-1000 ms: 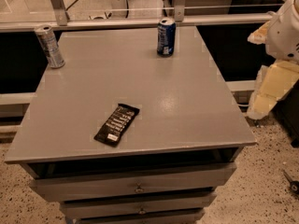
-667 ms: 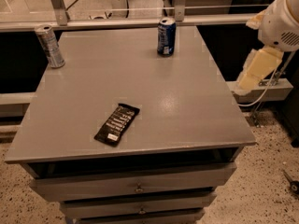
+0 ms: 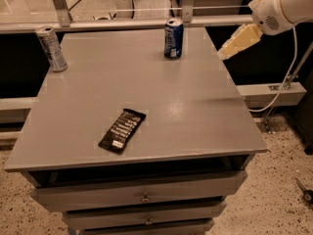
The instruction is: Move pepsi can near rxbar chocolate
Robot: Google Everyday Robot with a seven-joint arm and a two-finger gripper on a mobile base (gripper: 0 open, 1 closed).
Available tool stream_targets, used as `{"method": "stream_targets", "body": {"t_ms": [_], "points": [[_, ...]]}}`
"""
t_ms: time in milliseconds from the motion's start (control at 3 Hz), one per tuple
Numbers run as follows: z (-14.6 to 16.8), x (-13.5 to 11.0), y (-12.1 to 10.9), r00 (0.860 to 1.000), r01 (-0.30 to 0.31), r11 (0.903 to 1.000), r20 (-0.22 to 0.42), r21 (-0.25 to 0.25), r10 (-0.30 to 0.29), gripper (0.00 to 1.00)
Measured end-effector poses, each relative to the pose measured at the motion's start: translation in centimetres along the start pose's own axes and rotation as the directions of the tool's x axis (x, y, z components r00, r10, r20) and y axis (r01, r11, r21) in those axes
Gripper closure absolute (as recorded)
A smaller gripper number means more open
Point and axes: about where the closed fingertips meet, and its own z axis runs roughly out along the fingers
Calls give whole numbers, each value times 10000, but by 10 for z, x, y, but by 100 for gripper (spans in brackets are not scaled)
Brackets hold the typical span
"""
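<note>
While the silver can stands at the far-left corner of the table and has no part in the task, the rxbar lies flat toward the near-left. Its long axis runs diagonally from near-left to far-right, with the small white label at the near end. The pepsi can stands upright near the far edge, right of centre and well apart from the bar. Further right, beyond the table's right edge and level with the can in the view, hangs the gripper, a pale tapered shape below the white arm. The can therefore lies to the gripper's left, near it, with nothing between them. I judge the reach must go leftward over the far-right corner, then carry the can near-left to the bar. Whether the gripper is open or closed cannot be told, and it touches none of the objects. The arm is cut off at the top-right corner, and the can's markings are too dim to read.
</note>
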Motion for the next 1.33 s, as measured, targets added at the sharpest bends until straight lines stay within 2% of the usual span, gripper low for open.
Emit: {"method": "stream_targets", "body": {"t_ms": [333,667,1000,1333], "points": [[40,-19,-16,9881,-780,9966,1312,-252,806,0],[86,-37,-27,9625,-1182,9922,2408,-408,1245,0],[118,-52,-30,9385,-1363,9883,3107,-680,1508,0],[146,-68,-23,9173,-1408,9841,3598,-1079,1707,0]]}}
